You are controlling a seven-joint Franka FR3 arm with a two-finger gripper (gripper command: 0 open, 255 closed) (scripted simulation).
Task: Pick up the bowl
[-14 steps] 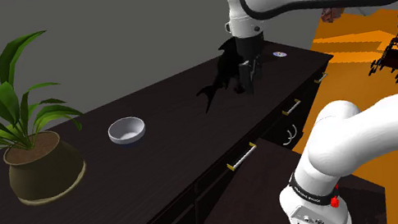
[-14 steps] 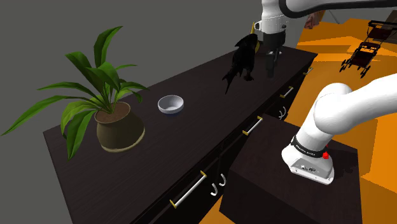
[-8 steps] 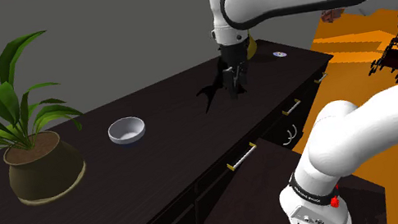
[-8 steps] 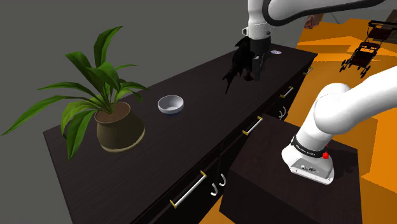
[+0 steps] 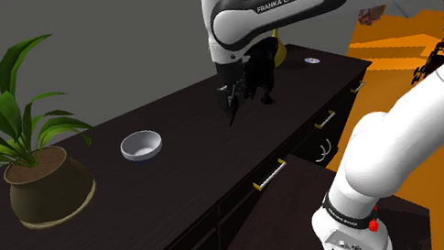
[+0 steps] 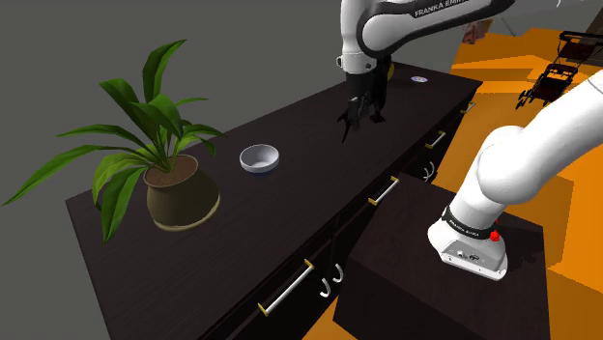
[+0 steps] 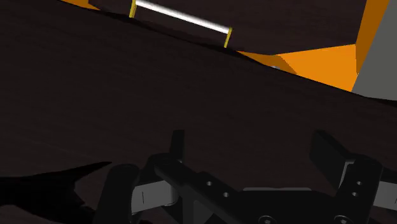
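Bowl (image 5: 141,146): pale, upright, sat mid-length on the dark cabinet top (image 5: 174,183), between its front and back edges.
Potted plant (image 5: 40,182): stood toward the top's end at the shoulder view's left, near the bowl.
Gripper (image 7: 251,139): hung over the top's other end, well apart from the bowl.
Jaws: stood wide, clasping nothing.

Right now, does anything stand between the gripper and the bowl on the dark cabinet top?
Nothing visible does. Only bare cabinet top lies between the open gripper and the bowl. A black figurine stands close beside the gripper, so its tail may need watching.
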